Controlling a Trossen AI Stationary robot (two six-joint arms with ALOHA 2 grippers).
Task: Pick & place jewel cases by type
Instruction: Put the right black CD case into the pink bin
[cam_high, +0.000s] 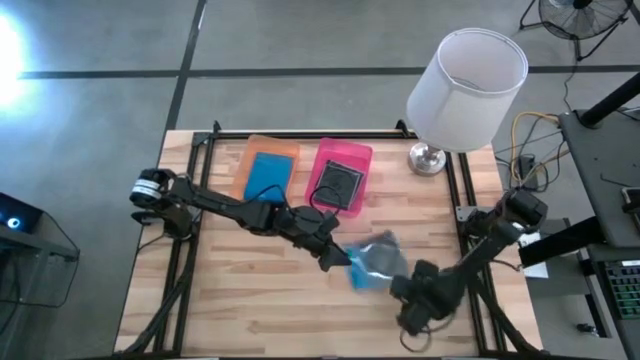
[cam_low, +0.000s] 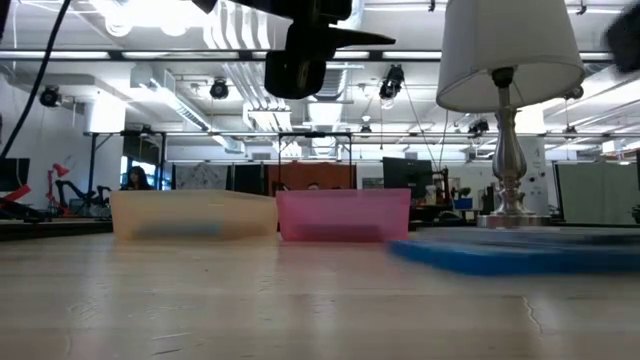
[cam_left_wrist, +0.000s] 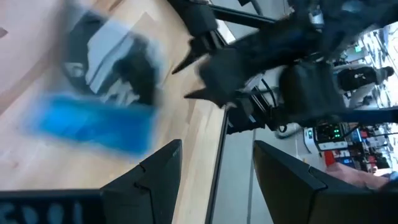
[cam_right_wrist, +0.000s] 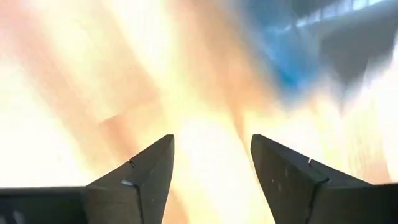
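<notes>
the left gripper (cam_high: 338, 257), fingers spread (holding nothing), is hovering just at nine o'clock of the loose jewel cases (cam_high: 372, 262), farther than the spread right gripper (cam_high: 412, 318).

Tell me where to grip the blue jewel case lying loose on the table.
Grip the thin blue plastic jewel case by its free left edge, from above. It lies flat on the wooden table, partly under a grey case. The open right gripper is nearest.
</notes>
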